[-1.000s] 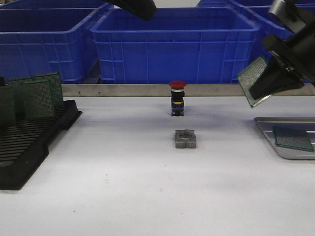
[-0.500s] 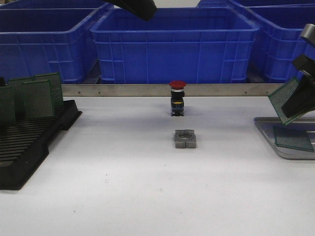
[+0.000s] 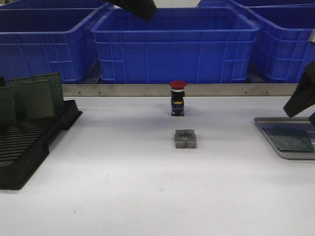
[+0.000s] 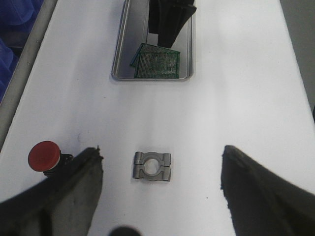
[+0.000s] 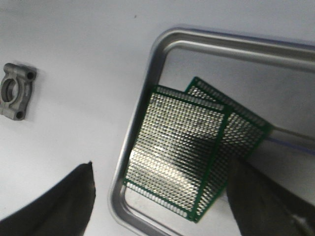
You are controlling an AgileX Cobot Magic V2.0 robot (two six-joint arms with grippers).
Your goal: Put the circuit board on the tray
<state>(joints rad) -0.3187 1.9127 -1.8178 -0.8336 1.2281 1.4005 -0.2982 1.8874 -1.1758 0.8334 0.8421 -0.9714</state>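
Note:
The silver-grey tray (image 3: 268, 132) lies on the table at the far right. Two green circuit boards (image 3: 288, 138) lie flat in it. In the right wrist view the upper board (image 5: 177, 152) partly overlaps the lower one (image 5: 246, 132), inside the tray's rim (image 5: 147, 78). My right gripper (image 3: 307, 109) hangs just above the tray, open and empty, its jaws either side of the boards (image 5: 162, 169). My left gripper (image 4: 161, 151) is open and empty, high over the table's middle. The left wrist view shows the tray (image 4: 120, 49), the boards (image 4: 157, 65) and the right gripper (image 4: 167, 24).
A black slotted rack (image 3: 29, 132) at the left holds several upright boards (image 3: 37, 96). A red push button (image 3: 177, 98) and a grey metal clamp (image 3: 185, 139) stand mid-table. Blue bins (image 3: 174, 44) line the back. The left arm (image 3: 135, 7) shows at the top.
My right gripper carried a board right and down to the tray and let it go. The board now lies flat over the other one. The left arm has not moved.

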